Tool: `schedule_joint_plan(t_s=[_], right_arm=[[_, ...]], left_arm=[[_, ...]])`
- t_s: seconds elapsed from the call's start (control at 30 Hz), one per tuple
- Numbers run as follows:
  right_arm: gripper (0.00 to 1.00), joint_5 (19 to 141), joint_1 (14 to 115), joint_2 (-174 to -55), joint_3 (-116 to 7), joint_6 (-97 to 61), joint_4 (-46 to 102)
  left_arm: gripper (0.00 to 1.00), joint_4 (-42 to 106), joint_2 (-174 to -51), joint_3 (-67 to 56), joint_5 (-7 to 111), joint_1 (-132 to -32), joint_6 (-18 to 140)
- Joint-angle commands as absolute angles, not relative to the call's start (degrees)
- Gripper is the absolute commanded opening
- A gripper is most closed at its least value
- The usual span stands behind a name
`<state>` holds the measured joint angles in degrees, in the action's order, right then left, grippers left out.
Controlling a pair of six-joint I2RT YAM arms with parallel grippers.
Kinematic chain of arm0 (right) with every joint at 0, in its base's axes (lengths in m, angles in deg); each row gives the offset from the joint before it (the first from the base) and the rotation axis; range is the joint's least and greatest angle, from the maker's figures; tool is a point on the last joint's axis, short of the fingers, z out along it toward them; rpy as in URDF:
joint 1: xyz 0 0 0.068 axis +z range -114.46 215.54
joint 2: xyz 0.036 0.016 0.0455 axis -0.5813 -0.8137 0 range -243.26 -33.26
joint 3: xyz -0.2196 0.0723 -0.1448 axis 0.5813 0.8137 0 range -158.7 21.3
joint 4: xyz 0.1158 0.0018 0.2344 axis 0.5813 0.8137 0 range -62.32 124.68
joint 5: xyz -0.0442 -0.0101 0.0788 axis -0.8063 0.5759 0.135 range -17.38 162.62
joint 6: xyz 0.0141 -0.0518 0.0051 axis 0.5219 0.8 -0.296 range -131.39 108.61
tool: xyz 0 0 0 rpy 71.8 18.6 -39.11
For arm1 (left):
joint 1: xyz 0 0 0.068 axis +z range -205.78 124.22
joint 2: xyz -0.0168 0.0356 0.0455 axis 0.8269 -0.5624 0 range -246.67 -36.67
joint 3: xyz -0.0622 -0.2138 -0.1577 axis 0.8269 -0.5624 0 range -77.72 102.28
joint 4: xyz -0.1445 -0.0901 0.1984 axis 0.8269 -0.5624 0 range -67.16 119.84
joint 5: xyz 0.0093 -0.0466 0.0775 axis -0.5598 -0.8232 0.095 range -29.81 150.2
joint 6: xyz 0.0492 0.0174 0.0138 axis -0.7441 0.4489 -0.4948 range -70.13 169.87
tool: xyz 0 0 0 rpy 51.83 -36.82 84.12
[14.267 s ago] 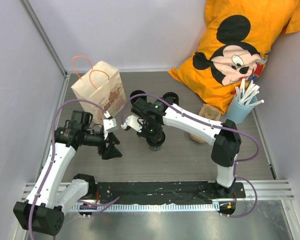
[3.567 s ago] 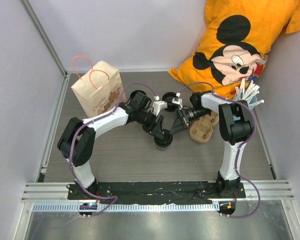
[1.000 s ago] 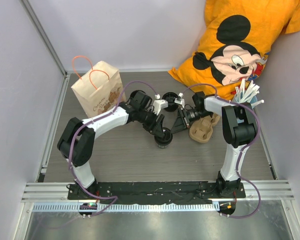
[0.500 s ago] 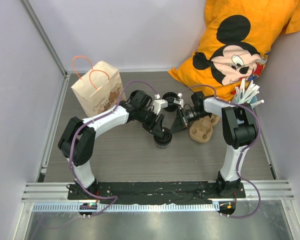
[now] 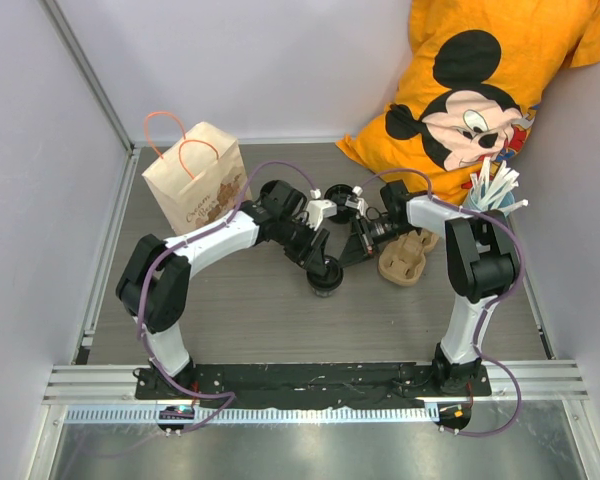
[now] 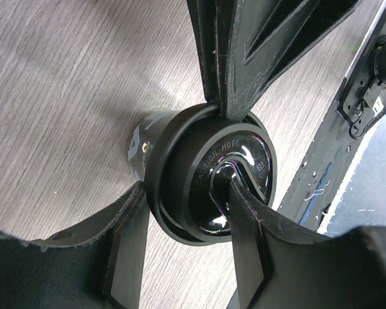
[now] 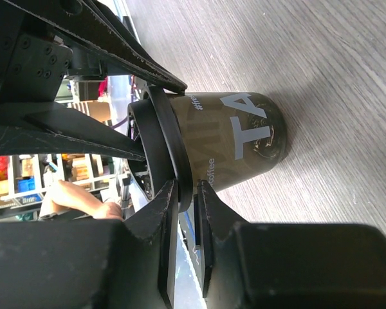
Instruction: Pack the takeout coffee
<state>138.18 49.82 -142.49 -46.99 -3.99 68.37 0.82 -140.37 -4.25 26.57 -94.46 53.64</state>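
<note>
The takeout coffee (image 5: 326,282) is a small black cup with its black lid on, standing upright mid-table. My left gripper (image 5: 318,262) reaches it from the left and is shut on the lid (image 6: 241,154). One finger (image 6: 125,251) presses the rim from outside, and the other (image 6: 248,251) presses into the lid's top recess. My right gripper (image 5: 356,248) comes in from the right. In its wrist view the cup (image 7: 244,138) shows grey lettering, and the right gripper (image 7: 188,190) pinches the lid's rim (image 7: 174,148) between nearly closed fingers.
A brown paper bag (image 5: 195,185) with orange handles stands open at the back left. A beige pulp carrier (image 5: 405,260) lies just right of the cup. Behind it are a light blue cup of white straws (image 5: 485,215) and an orange Mickey Mouse cushion (image 5: 480,90).
My right gripper's jaws have narrowed onto the lid's rim over the last second. The left gripper keeps its hold. Cup and both arms have barely shifted.
</note>
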Motion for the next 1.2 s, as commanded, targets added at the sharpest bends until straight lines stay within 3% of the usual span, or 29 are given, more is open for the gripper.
schedule_joint_plan(t_s=[0.0, 0.4, 0.6, 0.77, 1.17], right_arm=[[0.19, 120.61, 55.84, -144.62, -44.01, -1.72, 62.93], [0.19, 114.1, 58.13, -146.99, -43.91, -2.77, 61.87], [0.33, 115.07, 58.04, -142.34, -45.84, -2.6, 62.4], [0.43, 118.66, 56.02, -139.08, -47.25, -1.55, 64.76], [0.44, 132.2, 53.21, -136.8, -45.41, 3.38, 69.16]], left_arm=[[0.0, -2.95, -148.64, -9.78, 46.66, -97.09, 44.6], [0.0, -3.73, -149.43, -9.6, 46.92, -97.53, 44.34], [0.0, -3.56, -149.0, -9.69, 47.36, -97.44, 44.51], [0.0, -3.03, -148.29, -10.3, 48.24, -97.53, 44.86], [0.0, -2.59, -148.11, -10.39, 49.74, -97.44, 45.74]])
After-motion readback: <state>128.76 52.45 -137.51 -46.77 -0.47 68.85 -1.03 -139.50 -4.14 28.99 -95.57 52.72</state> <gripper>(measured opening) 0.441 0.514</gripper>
